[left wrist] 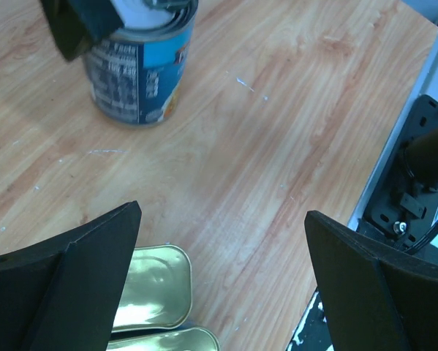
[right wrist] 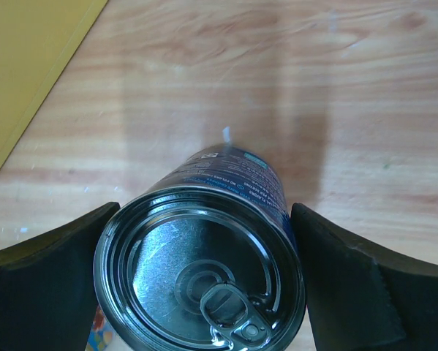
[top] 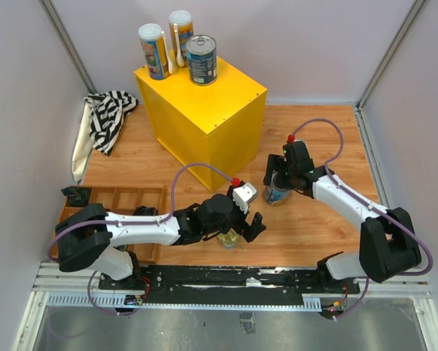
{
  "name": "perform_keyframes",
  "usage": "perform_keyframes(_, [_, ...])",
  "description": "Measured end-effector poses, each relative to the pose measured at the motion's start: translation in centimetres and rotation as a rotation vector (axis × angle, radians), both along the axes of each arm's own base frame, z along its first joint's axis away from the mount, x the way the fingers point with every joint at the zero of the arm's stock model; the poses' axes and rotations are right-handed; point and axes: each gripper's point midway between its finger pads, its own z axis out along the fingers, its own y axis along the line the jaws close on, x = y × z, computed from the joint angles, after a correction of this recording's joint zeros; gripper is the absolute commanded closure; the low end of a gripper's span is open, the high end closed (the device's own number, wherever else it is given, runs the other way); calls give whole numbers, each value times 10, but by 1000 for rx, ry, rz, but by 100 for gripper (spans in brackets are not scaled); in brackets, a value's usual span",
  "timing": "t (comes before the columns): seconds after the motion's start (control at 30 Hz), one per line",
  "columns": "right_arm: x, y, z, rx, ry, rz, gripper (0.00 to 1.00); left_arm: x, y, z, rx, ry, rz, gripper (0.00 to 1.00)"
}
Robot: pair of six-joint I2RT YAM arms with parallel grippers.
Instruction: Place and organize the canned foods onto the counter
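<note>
White shells and black joints are seen on the left arm and the right arm, a lilac cable is looped along each, a red knob is fitted at each wrist, and broad matte-black fingers are carried by the left claw and the right claw.

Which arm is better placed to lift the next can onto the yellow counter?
Probably right: the right gripper straddles the blue-labelled can near the counter. The left gripper hangs open above the gold tins, farther away.
</note>
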Motion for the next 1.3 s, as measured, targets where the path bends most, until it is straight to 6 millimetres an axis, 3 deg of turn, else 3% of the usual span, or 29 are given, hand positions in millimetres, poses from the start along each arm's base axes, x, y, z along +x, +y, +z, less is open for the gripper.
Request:
perform_keyframes(0.23, [-41,48,-1,-10,-16,123,11,-14,-3,-4,7,-15,-41,1])
perform_keyframes(0.47, [-74,73,-1,-24,-11,205,6,-15,1,-9,20,-18,-24,1])
perform_keyframes(0.57, [-83,73,-1,-18,-5,213,1,-12,3,-11,23,-20,-5,1])
perform_keyframes(0.7, [-92,72,-2,-16,1,220,2,-11,3,-12,26,-23,12,1])
perform_keyframes(1.0, [-103,61,-1,-39,31,223,2,-12,-3,-36,85,-9,15,1])
perform_keyframes(1.3, [-109,49,7,-68,20,211,2,-11,-19,-30,71,-17,8,1])
